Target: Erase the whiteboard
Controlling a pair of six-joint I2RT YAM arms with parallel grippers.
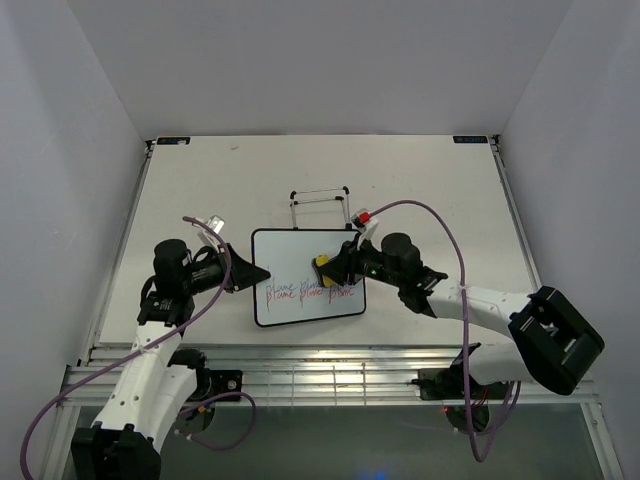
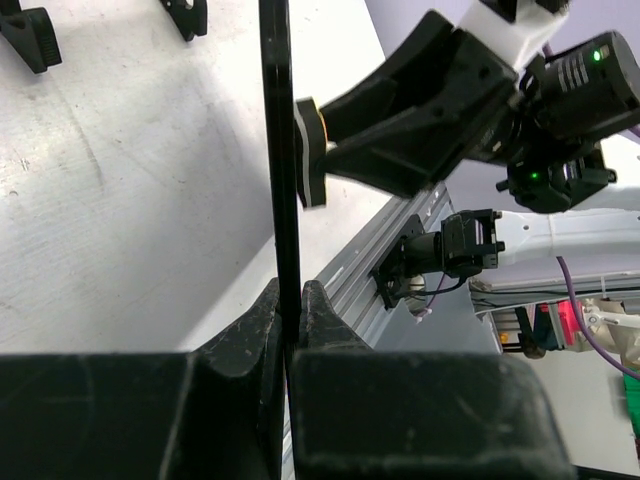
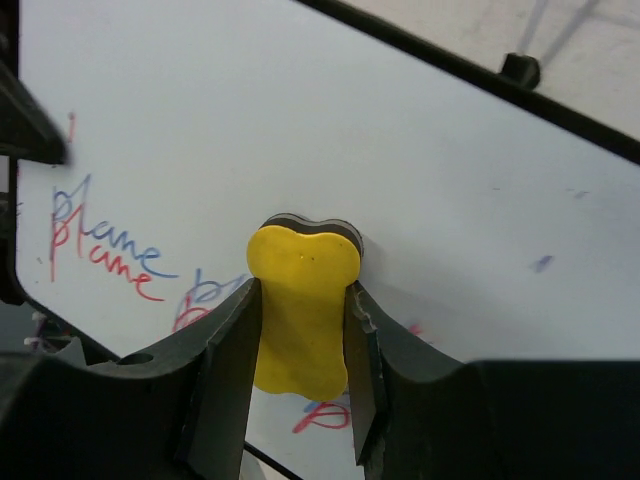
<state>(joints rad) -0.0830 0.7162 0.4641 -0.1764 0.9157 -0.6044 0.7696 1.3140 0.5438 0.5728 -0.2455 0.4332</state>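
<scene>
From above, the left gripper (image 1: 262, 275) is pinching the left edge of the whiteboard (image 1: 290, 250), its fingers pressed tight on the black frame; the board is over the table (image 1: 430, 200), right between the two grippers, and I cannot tell if it lies flat; the right gripper (image 1: 326, 265) is over the board's right half and pinches a yellow sponge (image 1: 322, 262); red and blue words (image 1: 300, 292) sit just beside the sponge, on the side nearer the arms; a thin silver stand with black corner joints (image 1: 320, 197) is past the right gripper, just beyond the board's far edge; in the left wrist view, the board's thin black edge goes straight out from between the left fingers (image 2: 255, 330), which squeeze it from both sides; further out, the sponge touches the board's face; in the right wrist view, the two right fingers (image 3: 235, 350) squeeze the sponge from both sides, and its far end is on the white face; the words are to the gripper's left and under the sponge; past the gripper the board is mostly white.
</scene>
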